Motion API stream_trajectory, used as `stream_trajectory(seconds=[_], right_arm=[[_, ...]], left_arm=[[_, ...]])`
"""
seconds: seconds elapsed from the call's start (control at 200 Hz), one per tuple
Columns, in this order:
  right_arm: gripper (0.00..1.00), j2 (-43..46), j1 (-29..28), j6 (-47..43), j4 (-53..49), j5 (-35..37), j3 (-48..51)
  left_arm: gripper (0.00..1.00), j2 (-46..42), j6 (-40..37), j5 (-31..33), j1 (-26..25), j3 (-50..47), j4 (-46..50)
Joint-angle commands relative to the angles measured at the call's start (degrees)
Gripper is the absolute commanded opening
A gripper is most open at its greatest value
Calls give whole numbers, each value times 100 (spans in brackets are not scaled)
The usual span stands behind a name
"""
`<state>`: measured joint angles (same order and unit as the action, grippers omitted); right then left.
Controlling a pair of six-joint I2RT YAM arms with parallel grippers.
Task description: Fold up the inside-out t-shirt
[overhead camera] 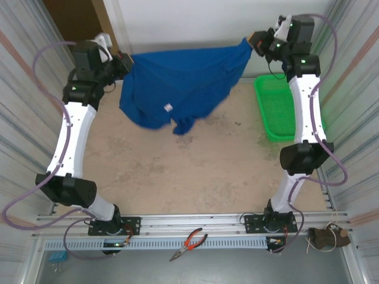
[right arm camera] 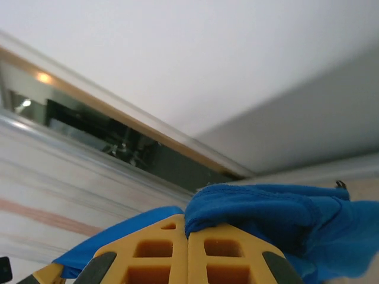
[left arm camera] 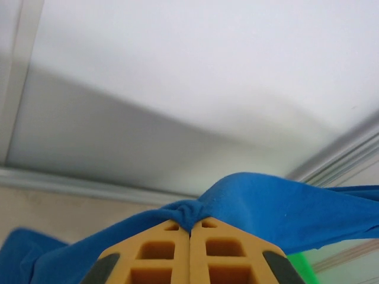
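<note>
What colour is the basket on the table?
The basket is bright green, clearest in the top external view.

The white mark (overhead camera: 168, 107) on the t-shirt (overhead camera: 183, 80) is too small to read.

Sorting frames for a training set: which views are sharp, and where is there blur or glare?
Top external: evenly lit and sharp across the blue t-shirt. Left wrist: left gripper soft, close to the lens; a grey shadow band crosses the wall. Right wrist: right gripper also soft; small glare spot upper left.
</note>
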<state>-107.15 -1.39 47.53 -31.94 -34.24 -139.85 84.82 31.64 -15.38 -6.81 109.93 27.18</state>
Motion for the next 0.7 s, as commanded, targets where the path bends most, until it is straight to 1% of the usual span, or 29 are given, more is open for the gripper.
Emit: stream_trajectory(seconds=[0.0,0.045,0.11,0.17,0.291,0.346,0.406,0.456,0.491,0.506,0.521,0.526,0.556,0.571,0.576,0.596,0.626,0.641,0.666,0.696], right_arm=[[0,354,-23,-168,-42,-132,247],[0,630,-41,-269,109,-89,907],[0,1103,-74,-298,577,41,2388],[0,1439,-113,-287,981,141,3777],[0,1693,-290,-491,1386,478,5888],[0,1658,-367,-704,1380,791,6545],[0,1525,-433,-889,1288,1063,7009],[0,1387,-442,-1033,1189,1294,7252],[0,1296,-441,-1110,1086,1426,7342],[0,1262,-441,-1147,1058,1442,7375],[0,1240,-439,-1192,1037,1445,7398],[0,1236,-440,-1206,1030,1450,7409],[0,1212,-442,-1259,970,1494,7446],[5,1202,-449,-1282,922,1518,7454],[7,1199,-450,-1286,916,1526,7454],[16,1205,-454,-1317,854,1569,7456],[33,1234,-459,-1348,802,1580,7468],[40,1260,-471,-1358,789,1586,7476],[46,1318,-488,-1376,763,1614,7489],[51,1403,-517,-1386,720,1680,7491]], left_arm=[[0,-630,-77,-221,-25,-287,-87],[0,-948,-63,-229,-84,-771,-124],[0,-1470,-28,-199,-260,-1653,-177],[0,-1956,40,-74,-552,-2614,-256],[0,-2815,340,515,-1540,-4572,-410],[0,-3143,691,922,-2105,-5438,-614],[0,-3394,1178,1229,-2706,-6295,-969],[0,-3471,1463,1459,-3206,-6835,-1245],[0,-3480,1578,1634,-3509,-7034,-1267],[4,-3474,1603,1713,-3593,-7087,-1225],[12,-3465,1608,1786,-3691,-7117,-1179],[14,-3469,1604,1807,-3711,-7121,-1157],[33,-3466,1563,1930,-3788,-7105,-992],[41,-3471,1518,1979,-3792,-7070,-885],[42,-3476,1506,2004,-3792,-7059,-865],[52,-3505,1450,2140,-3793,-6999,-699],[62,-3544,1332,2340,-3778,-6882,-485],[66,-3574,1253,2415,-3748,-6821,-399],[70,-3597,1112,2497,-3671,-6718,-275],[75,-3596,981,2507,-3509,-6584,-101]])
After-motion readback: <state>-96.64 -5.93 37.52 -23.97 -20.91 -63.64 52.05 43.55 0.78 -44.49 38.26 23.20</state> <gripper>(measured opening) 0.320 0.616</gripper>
